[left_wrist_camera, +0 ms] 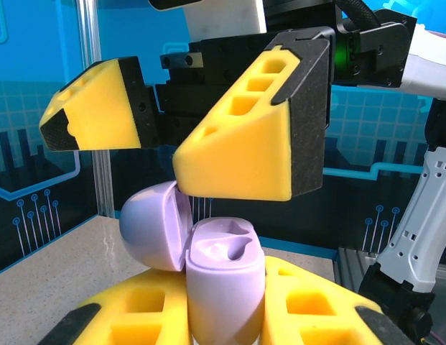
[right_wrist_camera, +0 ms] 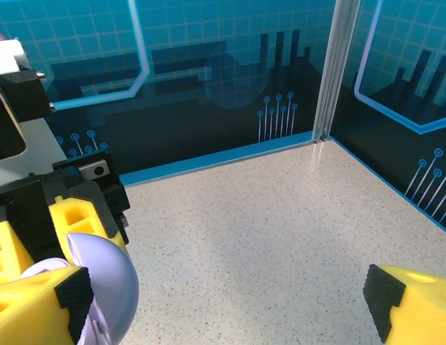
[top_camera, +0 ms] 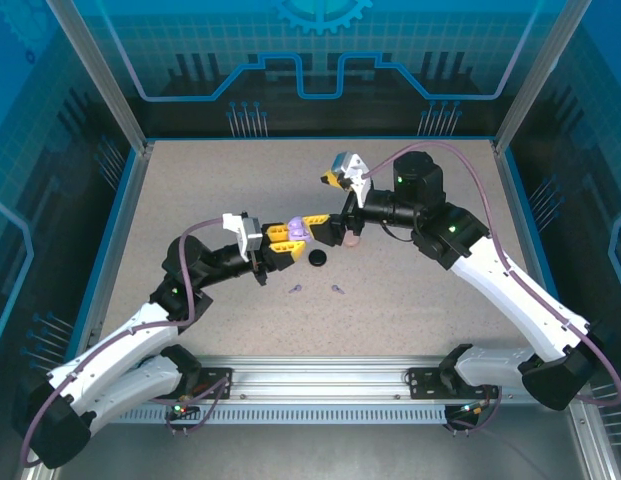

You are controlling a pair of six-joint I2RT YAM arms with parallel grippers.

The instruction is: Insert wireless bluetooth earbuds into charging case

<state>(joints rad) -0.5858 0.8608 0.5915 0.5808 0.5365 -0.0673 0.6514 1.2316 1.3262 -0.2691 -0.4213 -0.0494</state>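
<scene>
speckled tabletop (top_camera: 420, 300) carries two lavender earbuds (top_camera: 295, 289) and a black case (top_camera: 317, 259); left end effector (top_camera: 293, 238) clenches an open lavender case (left_wrist_camera: 223, 280), right end effector (left_wrist_camera: 115, 144) hangs released just above it.

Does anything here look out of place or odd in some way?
Nothing looks damaged. But the lavender case, gripped by the left end effector, stands open and seemingly empty, while two lavender earbuds lie loose on the table, apart from it.

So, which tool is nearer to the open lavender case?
Left. The left tool holds the lavender case between its fingers; the right tool hangs open close by its lid.
</scene>
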